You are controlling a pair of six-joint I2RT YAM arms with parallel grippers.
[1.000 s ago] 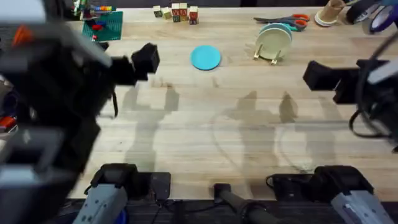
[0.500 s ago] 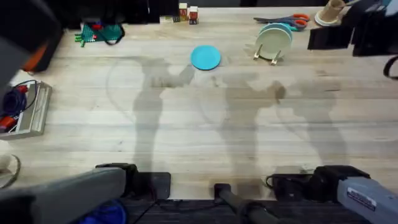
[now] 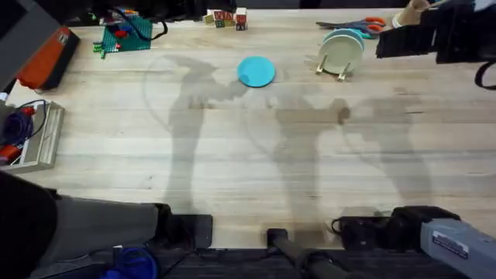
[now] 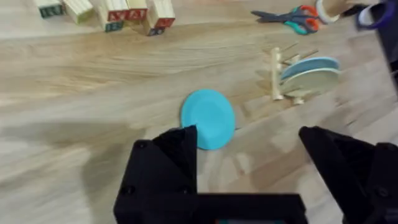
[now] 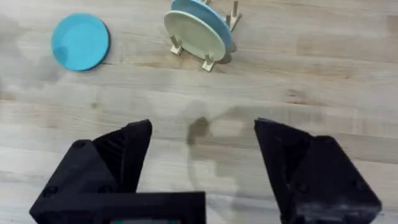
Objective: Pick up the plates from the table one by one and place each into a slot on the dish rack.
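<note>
A turquoise plate (image 3: 256, 70) lies flat on the table (image 3: 232, 155) toward the back, left of the dish rack (image 3: 341, 58). It also shows in both wrist views (image 4: 208, 118) (image 5: 79, 42). The rack (image 5: 205, 61) holds a cream plate (image 5: 194, 35) and, behind it, a blue plate (image 5: 208, 14), both upright in slots. My left gripper (image 4: 249, 140) hangs open and empty above the table, short of the flat plate. My right gripper (image 5: 202, 130) is open and empty too, high above bare wood in front of the rack. The right arm (image 3: 442, 35) sits at the back right.
A green baseplate (image 3: 124, 35) with bricks, letter blocks (image 3: 225, 17) and scissors (image 3: 353, 25) line the back edge. An orange-black device (image 3: 46, 58) and a grey box with cables (image 3: 27, 136) sit at the left. The left arm (image 3: 46, 232) looms blurred at the lower left.
The left arm has left the table's left middle and now shows blurred at the lower left. The right arm went from mid right to back right. The plates have not moved.
</note>
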